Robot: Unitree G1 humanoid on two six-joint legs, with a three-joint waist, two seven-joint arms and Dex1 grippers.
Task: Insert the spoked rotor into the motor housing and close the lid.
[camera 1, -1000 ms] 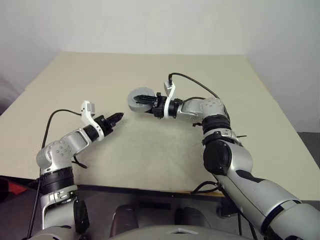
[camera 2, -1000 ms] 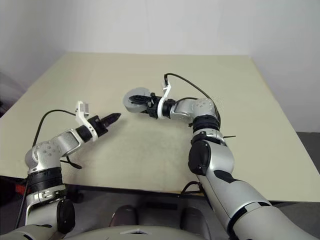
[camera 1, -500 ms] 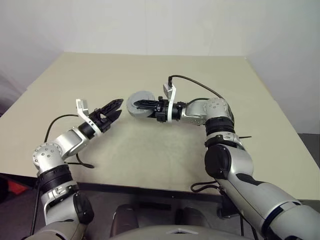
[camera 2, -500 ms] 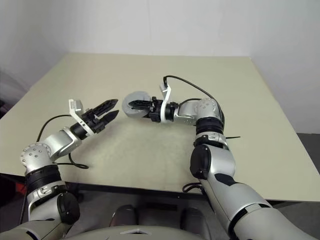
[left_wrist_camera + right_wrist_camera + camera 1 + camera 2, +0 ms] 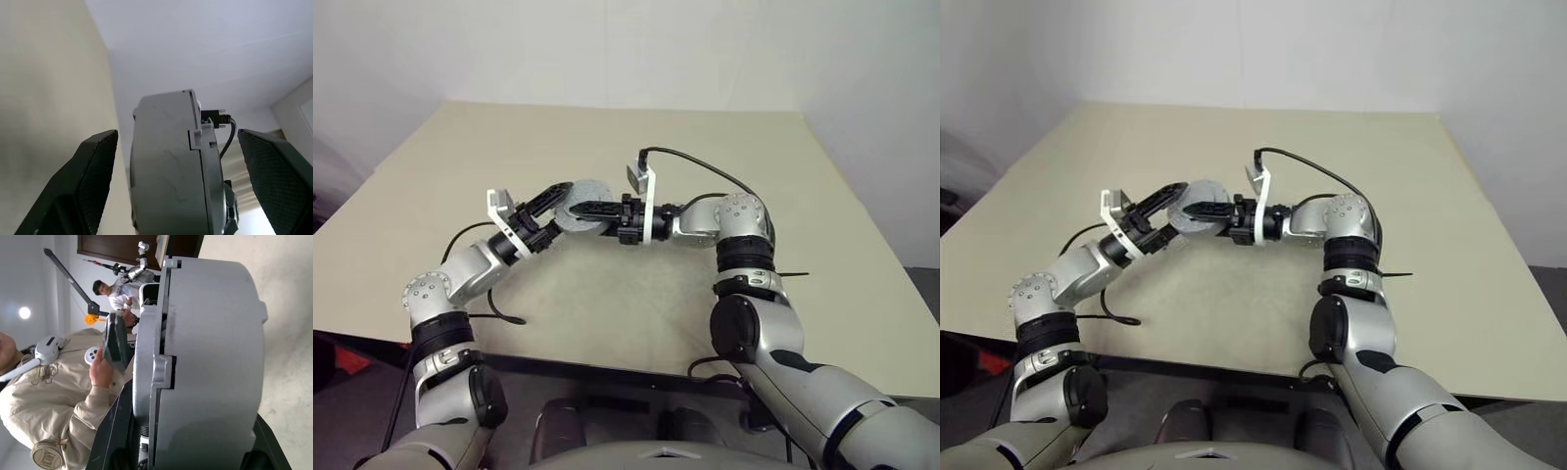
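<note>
Left gripper (image 5: pixel 551 201), centre-left of the head view, jaws spread wide either side of the motor housing (image 5: pixel 579 207) without touching it; forearm angles up from lower left. Housing sits mid-frame above the table (image 5: pixel 636 294), lid already on, round face turned up. Right gripper (image 5: pixel 592 209) pinches it from the right, forearm level, elbow bent at right.

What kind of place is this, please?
Probably a robot lab or test room: one plain beige table against bare white walls, and in the right wrist view a person in a beige top holding a controller nearby.
</note>
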